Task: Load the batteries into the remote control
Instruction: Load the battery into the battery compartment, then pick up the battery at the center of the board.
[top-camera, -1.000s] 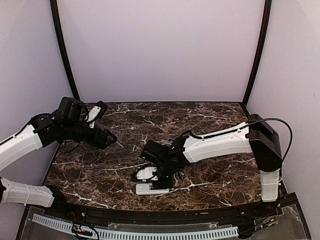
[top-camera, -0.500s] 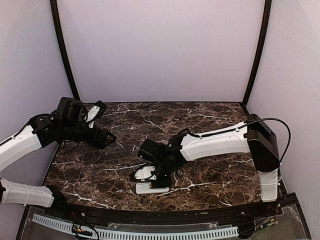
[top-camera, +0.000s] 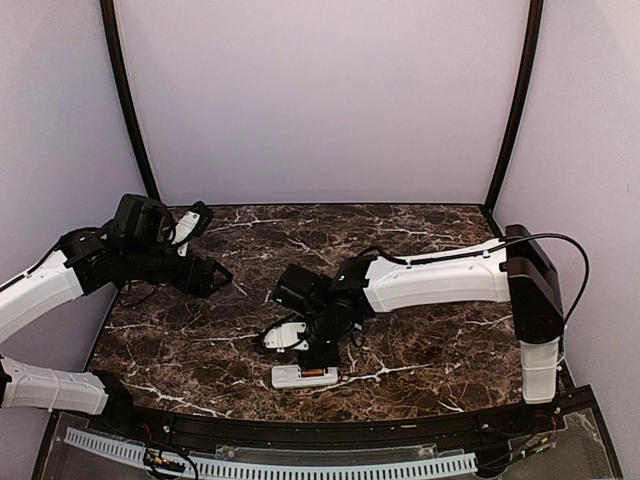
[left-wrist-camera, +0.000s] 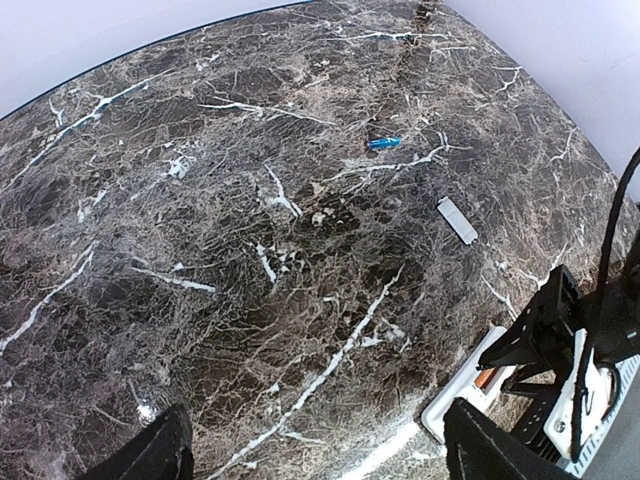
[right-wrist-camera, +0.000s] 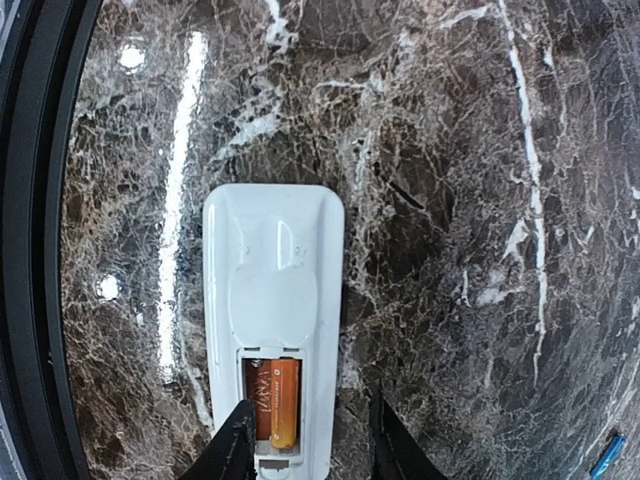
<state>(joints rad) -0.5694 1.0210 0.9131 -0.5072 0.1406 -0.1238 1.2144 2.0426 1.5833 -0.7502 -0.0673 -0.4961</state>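
The white remote control (right-wrist-camera: 272, 300) lies back up on the marble table, its battery compartment open. The orange-red battery (right-wrist-camera: 283, 402) lies in the compartment, beside a dark empty slot. My right gripper (right-wrist-camera: 308, 452) is open just above the compartment end, one finger (right-wrist-camera: 235, 450) over the remote and the other beside it, holding nothing. The blue battery (right-wrist-camera: 607, 455) lies loose, far off; it also shows in the left wrist view (left-wrist-camera: 383, 143). In the top view the remote (top-camera: 300, 377) lies near the front edge, the right gripper (top-camera: 322, 352) over it. My left gripper (left-wrist-camera: 320, 460) is open, empty and raised at the far left (top-camera: 215, 275).
A small white battery cover (left-wrist-camera: 458, 219) lies flat on the table between the blue battery and the remote (left-wrist-camera: 465, 385). A black rail (right-wrist-camera: 30, 240) runs along the table's front edge close to the remote. Purple walls enclose the table.
My right gripper has risen slightly over the remote, uncovering the compartment with the orange-red battery in it. The left arm has barely moved.
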